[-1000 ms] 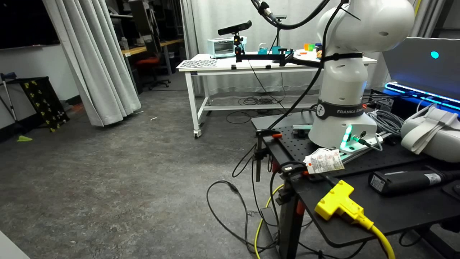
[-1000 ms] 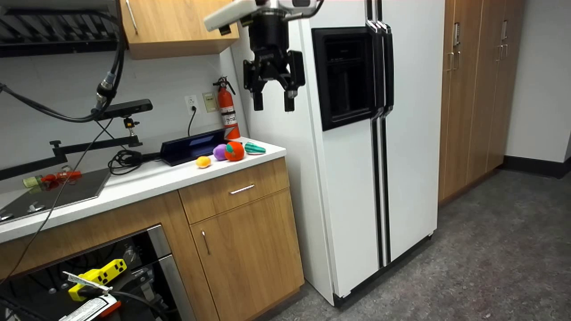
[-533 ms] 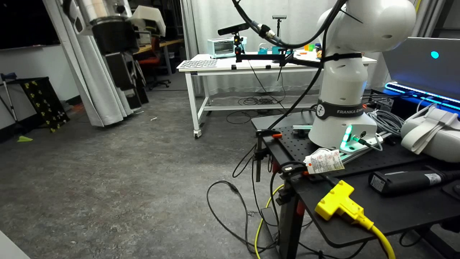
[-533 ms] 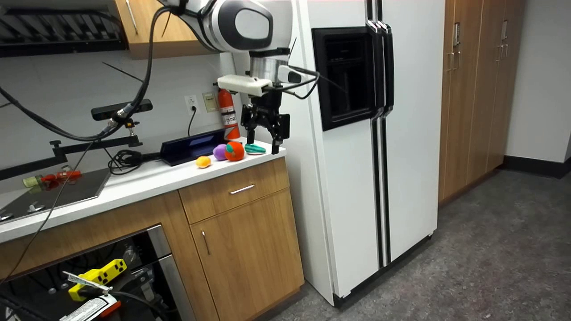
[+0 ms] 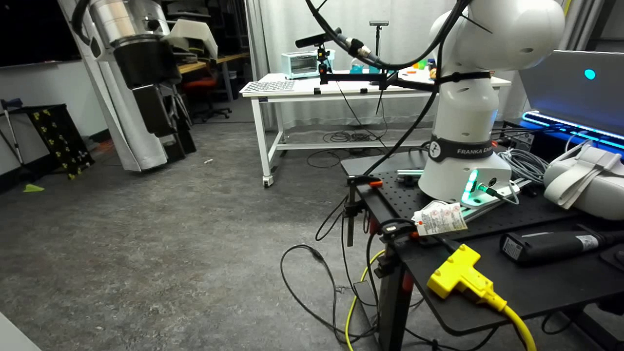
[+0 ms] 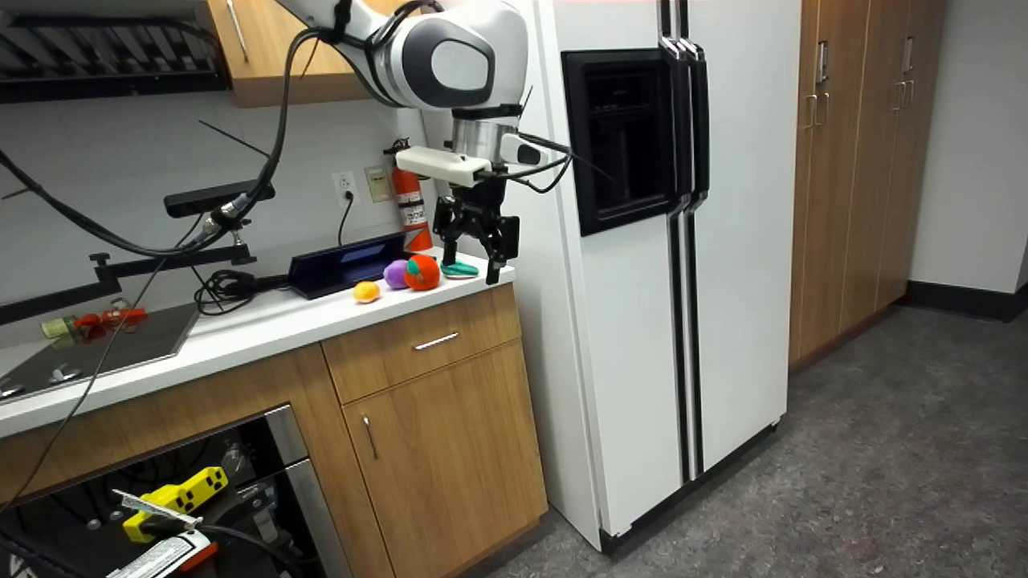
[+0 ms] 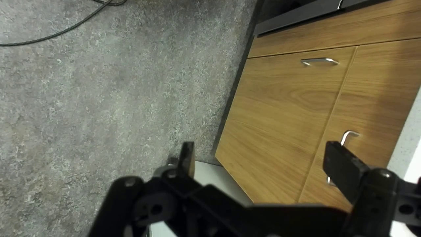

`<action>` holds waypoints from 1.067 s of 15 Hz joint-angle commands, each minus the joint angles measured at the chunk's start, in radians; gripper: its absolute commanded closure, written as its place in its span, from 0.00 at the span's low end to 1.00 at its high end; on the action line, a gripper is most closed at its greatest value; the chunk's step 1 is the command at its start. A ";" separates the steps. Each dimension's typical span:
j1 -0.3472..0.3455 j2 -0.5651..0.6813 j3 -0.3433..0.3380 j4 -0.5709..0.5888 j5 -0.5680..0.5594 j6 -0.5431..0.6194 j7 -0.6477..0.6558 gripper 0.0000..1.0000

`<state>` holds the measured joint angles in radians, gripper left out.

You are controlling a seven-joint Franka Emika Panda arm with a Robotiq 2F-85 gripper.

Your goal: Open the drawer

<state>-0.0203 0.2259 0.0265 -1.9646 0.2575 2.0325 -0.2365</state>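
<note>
The drawer [image 6: 418, 360] is closed and sits right under the top of the counter [image 6: 293, 317], at the end by the fridge [image 6: 630, 321]. Its silver handle [image 6: 436, 341] shows fully in an exterior view. In the wrist view, one of the blurry fingers [image 7: 343, 171] hides the middle of the handle, so only its two ends peek out. The robot hand [image 6: 471, 266] points down in front of the counter, by that end. Its fingers are spread wide apart. I can't tell how near they are to the drawer. A finger blocks my view of part of a green toy [image 6: 464, 271] on the counter. At the back of the counter, a dark thing [image 6: 341, 265] is partly behind a purple toy [image 6: 396, 274]; I can't tell what it is. The arm [image 6: 450, 64] is cut off at the top in both exterior views.
</note>
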 commanded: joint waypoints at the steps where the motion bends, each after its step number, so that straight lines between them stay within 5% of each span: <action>1: -0.007 0.039 0.005 0.014 -0.005 0.020 -0.030 0.00; 8: -0.013 0.235 0.062 0.116 0.028 0.183 -0.113 0.00; 16: -0.033 0.395 0.190 0.240 0.099 0.211 -0.194 0.00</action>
<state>-0.0252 0.5665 0.1642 -1.7863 0.2995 2.2451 -0.3692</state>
